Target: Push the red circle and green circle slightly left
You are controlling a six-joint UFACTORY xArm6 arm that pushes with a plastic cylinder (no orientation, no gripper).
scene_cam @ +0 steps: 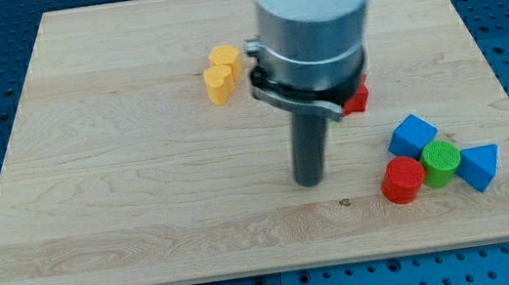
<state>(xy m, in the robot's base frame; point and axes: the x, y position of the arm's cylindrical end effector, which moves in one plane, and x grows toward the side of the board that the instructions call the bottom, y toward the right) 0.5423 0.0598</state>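
Note:
The red circle (pixel 403 180) sits on the wooden board (pixel 141 177) at the lower right, touching the green circle (pixel 441 162) on its right. My tip (pixel 311 183) rests on the board to the left of the red circle, about a block's width and a half away, touching no block. The rod rises from it to the arm's large grey body at the view's top.
A blue cube (pixel 412 134) sits just above the two circles and a blue triangle (pixel 479 167) just right of the green one. A red block (pixel 357 97) is partly hidden behind the arm. Two yellow blocks (pixel 221 73) lie at the upper middle.

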